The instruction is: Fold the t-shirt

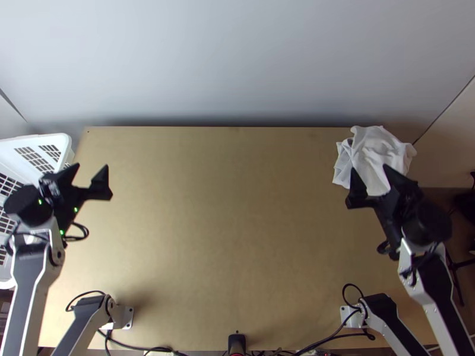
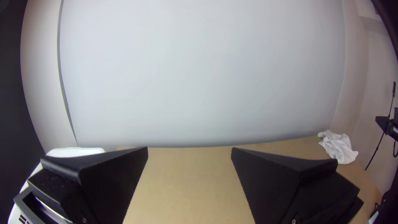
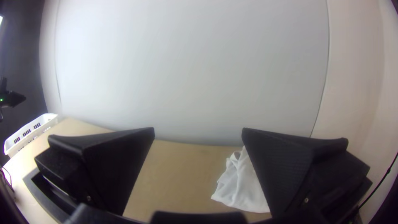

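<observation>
The white t-shirt (image 1: pixel 374 155) lies bunched in the far right corner of the table. My right gripper (image 1: pixel 369 170) stands open over its near part, hiding some of the cloth. In the right wrist view the t-shirt (image 3: pixel 240 186) shows between the fingers of the open right gripper (image 3: pixel 198 133) and is partly covered by one of them; nothing is held. At the table's left side my left gripper (image 1: pixel 91 167) is open, far from the cloth. The left wrist view has the left gripper (image 2: pixel 190 150) with its fingers wide apart and the small bunched t-shirt (image 2: pixel 338 146) in the distance.
A white slatted basket (image 1: pixel 35 139) stands at the table's left edge, partly under the left arm. The wooden table (image 1: pixel 225 225) stretches between the arms, with a pale wall behind it. Black cables run along its near edge.
</observation>
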### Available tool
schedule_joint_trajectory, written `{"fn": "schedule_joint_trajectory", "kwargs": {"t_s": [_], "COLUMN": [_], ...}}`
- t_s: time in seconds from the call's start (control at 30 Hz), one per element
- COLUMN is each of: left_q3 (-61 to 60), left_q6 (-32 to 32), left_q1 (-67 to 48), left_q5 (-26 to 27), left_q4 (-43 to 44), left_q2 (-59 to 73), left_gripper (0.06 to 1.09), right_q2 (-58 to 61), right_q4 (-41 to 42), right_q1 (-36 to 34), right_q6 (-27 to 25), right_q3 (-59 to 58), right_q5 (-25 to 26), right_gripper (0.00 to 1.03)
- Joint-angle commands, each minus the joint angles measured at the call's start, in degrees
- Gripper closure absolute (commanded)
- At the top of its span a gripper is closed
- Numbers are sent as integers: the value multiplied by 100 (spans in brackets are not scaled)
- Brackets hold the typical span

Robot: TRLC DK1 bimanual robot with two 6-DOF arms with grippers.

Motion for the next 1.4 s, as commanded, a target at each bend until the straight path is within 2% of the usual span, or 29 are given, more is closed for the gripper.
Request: {"fn": "schedule_joint_trajectory", "kwargs": {"t_s": [0.0,0.13,0.23,0.33,0.43,0.67,0.8,0.9,0.97,1.37], "left_q3": [1422,2213,2697,3356,3980,4736,4841,4929,4990,5289], "left_q6": [-130,-235,-297,-297,-279,-305,-305,-288,-270,-77], "left_q1": [-83,-65,-101,-224,-276,-276,-136,251,585,2650], "left_q5": [-159,-396,-651,-730,-739,-915,-1020,-1020,-1020,-977], "left_q4": [-192,-412,-438,-755,-1080,-1247,-1247,-1264,-1247,-1256], "left_q2": [1201,1948,2396,2853,3336,4154,4365,4505,4619,5639], "left_gripper": [11,11,11,11,11,11,11,11,11,11], "right_q2": [1479,2393,3017,3623,4019,4502,4652,4731,4766,4608], "right_q4": [-102,-330,-559,-946,-1069,-1192,-1051,-1007,-1042,-1227], "right_q1": [-28,-230,-301,-380,-415,-371,-327,-327,-266,332], "right_q6": [-296,-278,-41,153,117,21,276,627,662,451], "right_q3": [1437,2404,3283,4144,4522,4742,4707,4636,4522,4091], "right_q5": [5,-3,-3,-3,-3,-3,32,49,41,49], "right_gripper": [5,5,5,5,5,5,5,5,5,5]}}
